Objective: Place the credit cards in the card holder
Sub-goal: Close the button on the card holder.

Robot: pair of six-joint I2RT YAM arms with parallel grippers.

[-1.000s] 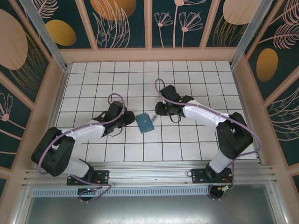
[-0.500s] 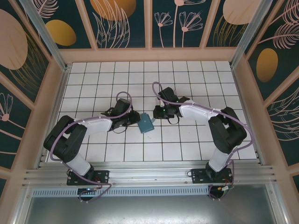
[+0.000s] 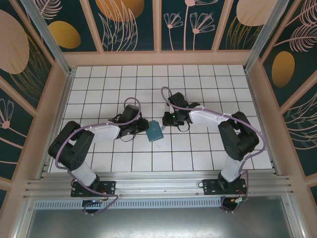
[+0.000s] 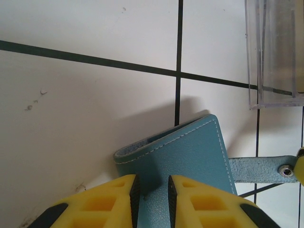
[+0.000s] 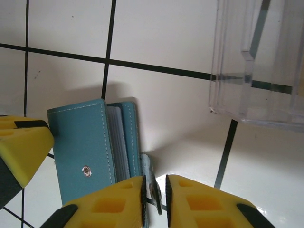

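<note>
I am reading the card holder (image 3: 154, 131) as lying near the middle of the white tiled table (image 3: 198, 148), between the two grippers. The left gripper (image 3: 142, 127) is sitting at the holder's left side, and the right gripper (image 3: 167, 121) is sitting at its far right corner.

In the left wrist view, the yellow fingers (image 4: 104, 202) are standing almost together, leaving a narrow slot. The teal cover is running into that slot, so the jaws appear to be pinching the cover's edge. The contact itself is falling below the picture's edge, so I am treating this grip as probable, not confirmed.

In the right wrist view, the right jaws are likewise nearly closed, and the holder's thin snap strap (image 5: 147, 164) is passing between them, not yet gripped. The holder is resting partly open, with its grey inner leaves (image 5: 118, 147) showing between the two teal covers. A metal snap (image 5: 86, 171) is sitting on the wider cover.

A clear plastic box (image 5: 259, 61) is standing near the holder, apart from it.
</note>
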